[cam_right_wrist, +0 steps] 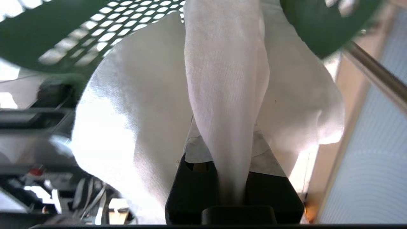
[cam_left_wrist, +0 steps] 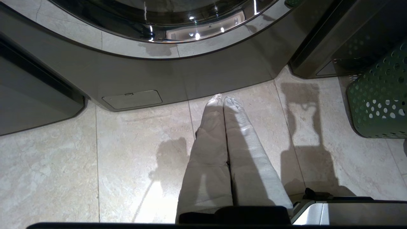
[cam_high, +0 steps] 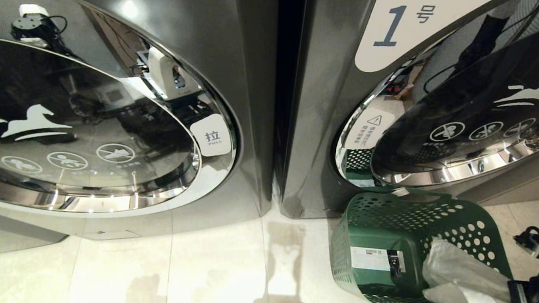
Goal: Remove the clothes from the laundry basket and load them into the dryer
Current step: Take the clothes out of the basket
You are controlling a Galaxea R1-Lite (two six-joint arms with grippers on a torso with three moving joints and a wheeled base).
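Where jaws pinch: white cloth [cam_right_wrist: 225, 95].

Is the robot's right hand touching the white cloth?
Touching. In the right wrist view the right gripper is shut on the white cloth, which runs down between its fingers.

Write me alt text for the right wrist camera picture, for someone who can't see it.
Seen from behind the right gripper, its black jaws are shut on a fold of white cloth that fans out wide across the picture. The perforated green laundry basket shows along the top of the picture, with a metal rail to one side.
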